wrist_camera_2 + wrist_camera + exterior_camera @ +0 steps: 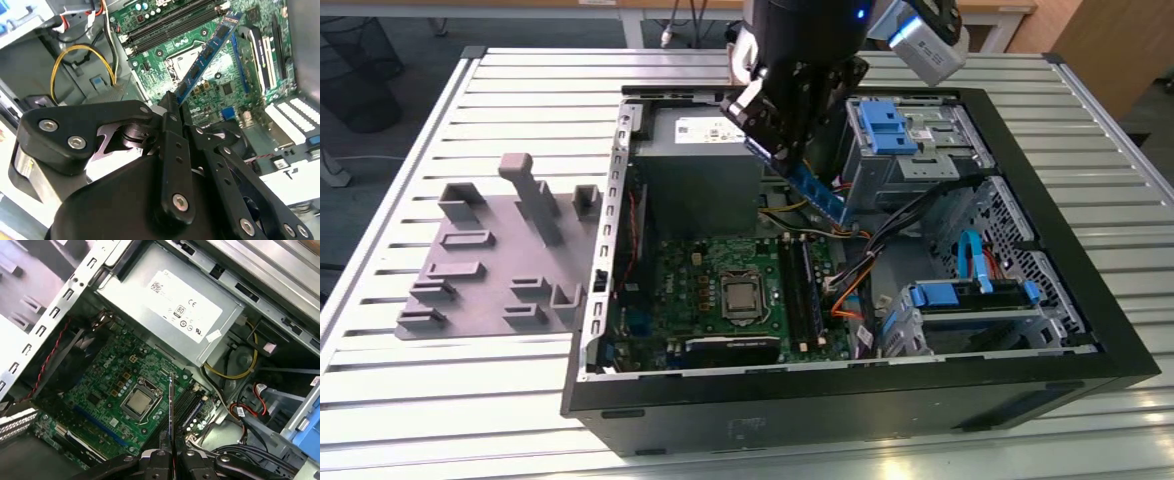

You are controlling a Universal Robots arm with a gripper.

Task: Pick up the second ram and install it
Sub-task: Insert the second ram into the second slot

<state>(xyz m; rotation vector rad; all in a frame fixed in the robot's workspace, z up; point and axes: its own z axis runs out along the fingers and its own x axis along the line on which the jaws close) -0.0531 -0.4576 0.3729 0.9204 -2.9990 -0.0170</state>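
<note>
Matte black linkage plates, studded with round bolt heads, make up the gripper (172, 102), and its 2 slim fingers (161, 454) are pinched tight on one end of the second ram (818, 192). That stick is a thin, flat rectangle of blue-green circuit board carrying a row of small square chips. It is held tilted in the air above the open computer case (1067, 300), clear of the motherboard (707, 265) below it. In the second wrist view the second ram (207, 55) slants away from the fingertips over the board, while in the first wrist view it appears edge-on as a thin dark blade (171, 405) over the memory slots (192, 405).

Those slots are long, narrow black plastic channels lying side by side just beside the square, shiny metal processor (141, 401). Nearby sits the power supply (175, 315), a dull grey metal box with a white sticker. Yellow and red wires (239, 371) curl past it. Outside the case, on the ribbed metal table (454, 380) at the exterior view's left, rests a grey plastic tray (487, 265) with blocky upright posts.
</note>
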